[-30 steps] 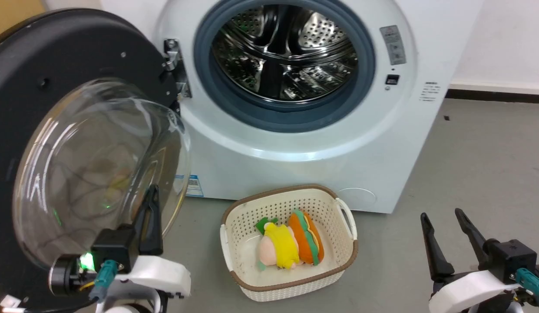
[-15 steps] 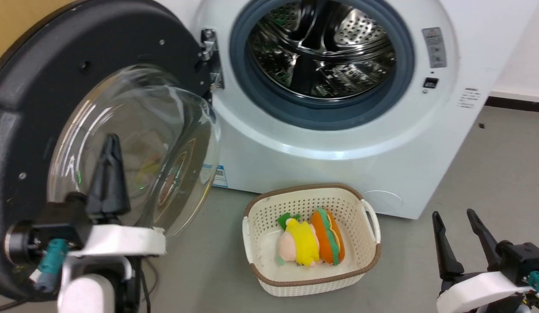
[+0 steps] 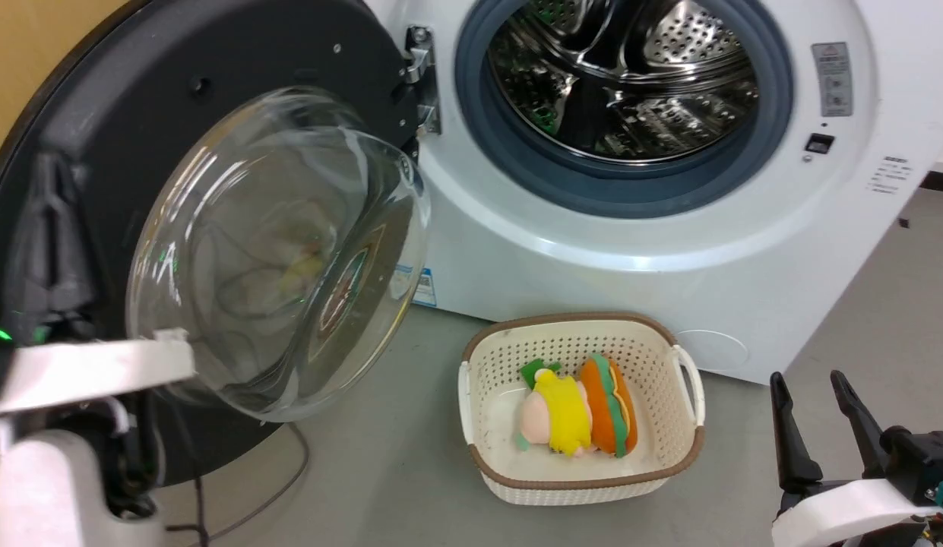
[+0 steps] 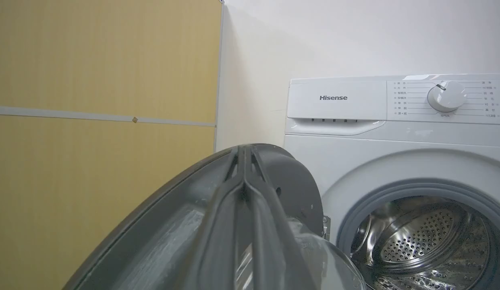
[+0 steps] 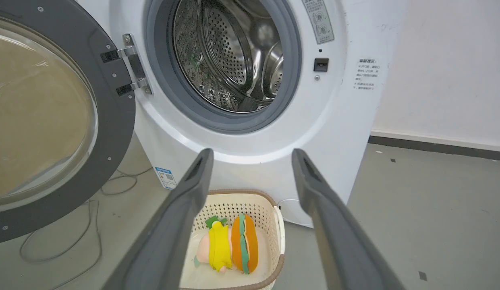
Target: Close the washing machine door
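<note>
The washing machine door (image 3: 213, 114) stands wide open, hinged at the left of the washing machine (image 3: 593, 281) in the head view. The left wrist view has the left claw (image 4: 243, 161) pinched shut in front of the door, with the control dial (image 4: 447, 96) beyond. The right wrist view has the right claw (image 5: 252, 153) spread open, framing the basket (image 5: 280, 225).

Bright, even indoor light with soft shadows. Glare streaks the door (image 3: 235, 190) glass and the drum (image 3: 631, 83). The left end effector (image 4: 243, 161) looms out of focus, and is motion-blurred in the head view.
</note>
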Robot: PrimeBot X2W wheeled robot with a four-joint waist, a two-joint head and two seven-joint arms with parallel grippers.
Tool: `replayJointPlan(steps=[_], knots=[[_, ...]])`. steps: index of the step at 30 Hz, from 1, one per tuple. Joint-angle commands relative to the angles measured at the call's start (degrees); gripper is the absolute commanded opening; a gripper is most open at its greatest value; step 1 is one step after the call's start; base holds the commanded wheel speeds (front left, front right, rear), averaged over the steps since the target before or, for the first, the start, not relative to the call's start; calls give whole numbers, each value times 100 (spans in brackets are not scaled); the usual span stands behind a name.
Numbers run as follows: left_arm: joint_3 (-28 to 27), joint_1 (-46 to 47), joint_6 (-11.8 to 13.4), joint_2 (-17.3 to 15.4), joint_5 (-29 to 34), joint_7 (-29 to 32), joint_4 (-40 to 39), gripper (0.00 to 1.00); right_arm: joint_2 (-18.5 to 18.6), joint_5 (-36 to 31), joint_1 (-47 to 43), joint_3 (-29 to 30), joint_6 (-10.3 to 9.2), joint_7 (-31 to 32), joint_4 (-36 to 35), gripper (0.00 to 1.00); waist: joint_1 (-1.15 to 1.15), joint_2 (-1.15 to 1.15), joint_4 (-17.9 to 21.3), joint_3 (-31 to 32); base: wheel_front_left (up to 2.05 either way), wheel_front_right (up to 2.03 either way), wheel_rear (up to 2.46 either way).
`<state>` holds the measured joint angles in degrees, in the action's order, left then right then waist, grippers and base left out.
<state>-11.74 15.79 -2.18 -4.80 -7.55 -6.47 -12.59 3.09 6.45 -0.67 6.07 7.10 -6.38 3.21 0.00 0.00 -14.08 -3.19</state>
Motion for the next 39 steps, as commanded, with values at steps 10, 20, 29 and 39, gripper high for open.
replayJointPlan(steps=[10, 20, 29, 39], knots=[[-772, 700, -127, -439, -912, 93, 657, 0, -12, 154, 167, 131, 22, -196, 241, 100, 0, 0, -359, -149, 0, 0, 0], [-1412, 1228, -81, -758, -2144, 1188, 1932, 0, -14, 274, 131, 403, 26, -340, 423, 100, 0, 0, -657, -224, 0, 0, 0], [-1682, 1191, -194, -904, -3321, 2669, 2579, 0, -16, 363, 148, 550, 28, -447, 530, 100, 0, 0, -890, -299, 0, 0, 0], [-1187, 613, -374, -1005, -4128, 3803, 2639, 0, -17, 455, 197, 606, 31, -567, 639, 100, 0, 0, -1145, -355, 0, 0, 0]])
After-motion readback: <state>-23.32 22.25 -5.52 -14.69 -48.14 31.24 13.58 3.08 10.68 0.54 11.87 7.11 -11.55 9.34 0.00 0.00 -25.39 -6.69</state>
